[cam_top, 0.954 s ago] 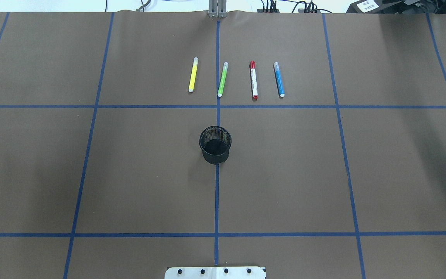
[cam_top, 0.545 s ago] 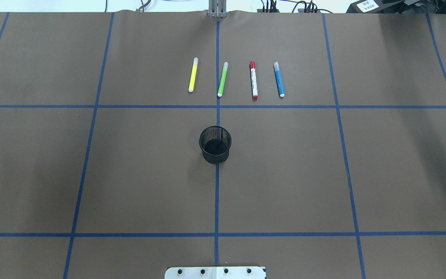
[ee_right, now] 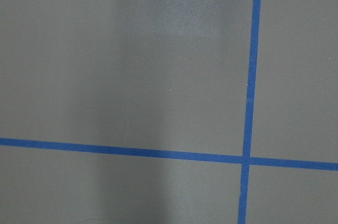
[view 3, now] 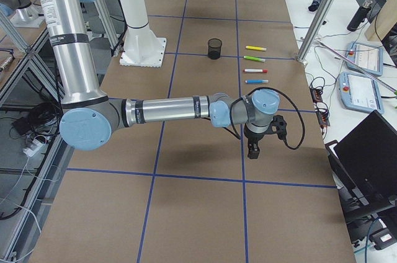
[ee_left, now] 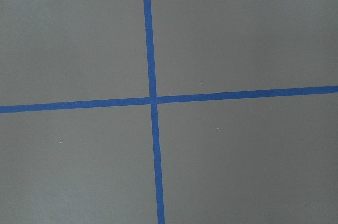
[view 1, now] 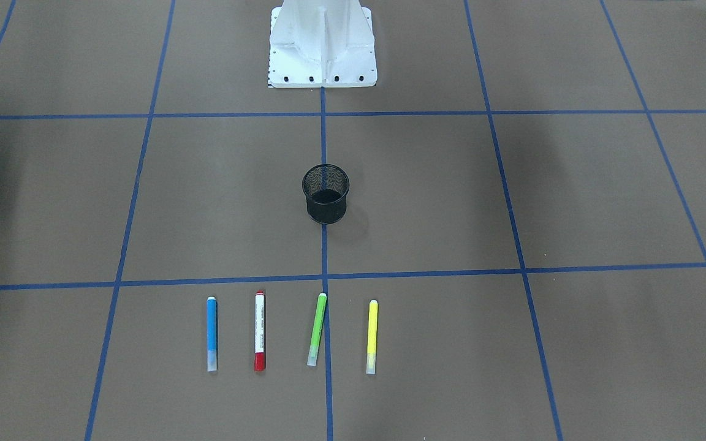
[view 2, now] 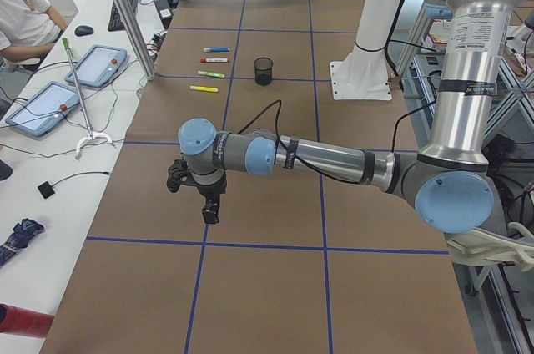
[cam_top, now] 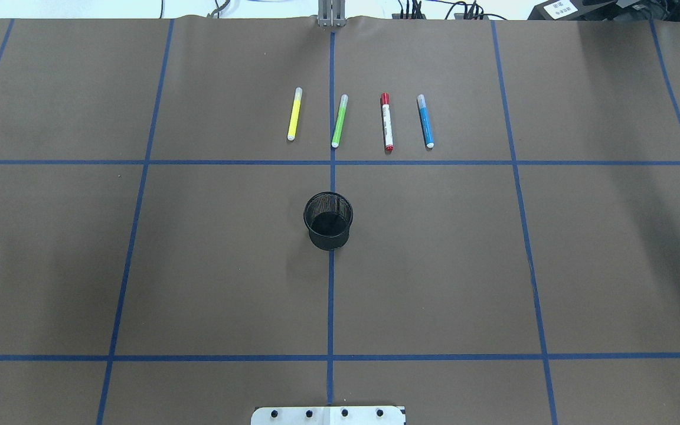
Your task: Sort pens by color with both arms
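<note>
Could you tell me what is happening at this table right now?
Nothing is being handled yet. The yellow pen, green pen, red-and-white pen and blue pen lie side by side on the table, beyond the upright black mesh cup, which holds no pen. The left end effector and the right end effector hang above the table at opposite ends, far from the pens; whether either is open cannot be told.

Brown tabletop (cam_top: 434, 265), crossed by a grid of blue tape lines (cam_top: 228, 162). Black mesh cup (cam_top: 328, 231). Then yellow pen (cam_top: 294, 114), green pen (cam_top: 340, 121), red-ended white pen (cam_top: 386, 123), blue pen (cam_top: 425, 121).
</note>
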`<state>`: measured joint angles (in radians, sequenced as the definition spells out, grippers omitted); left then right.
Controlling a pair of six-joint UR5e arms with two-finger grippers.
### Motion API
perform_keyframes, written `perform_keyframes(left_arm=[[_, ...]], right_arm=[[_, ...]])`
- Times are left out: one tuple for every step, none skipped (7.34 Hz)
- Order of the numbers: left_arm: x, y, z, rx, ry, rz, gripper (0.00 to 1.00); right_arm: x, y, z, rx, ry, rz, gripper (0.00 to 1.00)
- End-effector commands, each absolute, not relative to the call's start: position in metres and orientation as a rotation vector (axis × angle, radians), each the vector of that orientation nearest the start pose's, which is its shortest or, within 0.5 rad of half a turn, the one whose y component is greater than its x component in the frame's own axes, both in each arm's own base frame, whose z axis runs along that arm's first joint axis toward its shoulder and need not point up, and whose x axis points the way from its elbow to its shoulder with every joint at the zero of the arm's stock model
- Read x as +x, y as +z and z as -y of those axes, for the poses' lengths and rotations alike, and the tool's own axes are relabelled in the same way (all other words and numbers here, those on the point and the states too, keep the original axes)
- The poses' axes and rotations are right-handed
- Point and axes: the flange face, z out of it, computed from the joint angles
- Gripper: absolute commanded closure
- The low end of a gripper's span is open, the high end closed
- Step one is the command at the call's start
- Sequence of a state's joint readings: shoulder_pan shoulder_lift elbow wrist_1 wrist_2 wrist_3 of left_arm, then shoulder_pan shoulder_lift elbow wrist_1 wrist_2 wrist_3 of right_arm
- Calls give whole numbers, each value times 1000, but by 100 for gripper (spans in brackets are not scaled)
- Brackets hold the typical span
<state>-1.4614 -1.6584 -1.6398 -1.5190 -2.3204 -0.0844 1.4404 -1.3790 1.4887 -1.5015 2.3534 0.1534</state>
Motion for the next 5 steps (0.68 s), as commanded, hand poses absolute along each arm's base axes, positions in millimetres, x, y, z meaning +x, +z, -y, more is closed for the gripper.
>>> perform_keyframes(left_arm=[[-6, 586, 536, 29, 65, -756, 0], [-6, 584, 537, 32, 66, -756, 0], [-6, 582, 539, 37, 71, -756, 0], [-6, 581, 540, 40, 72, -757, 0], [-6, 581, 540, 42, 74, -757, 0]], right_arm=[[-11, 589, 584, 60, -45, 793, 1], [-11, 590, 584, 60, -45, 792, 1], [-12, 590, 584, 61, -47, 792, 1], [-12, 590, 584, 62, -48, 792, 1], [-11, 590, 584, 63, -47, 788, 1]])
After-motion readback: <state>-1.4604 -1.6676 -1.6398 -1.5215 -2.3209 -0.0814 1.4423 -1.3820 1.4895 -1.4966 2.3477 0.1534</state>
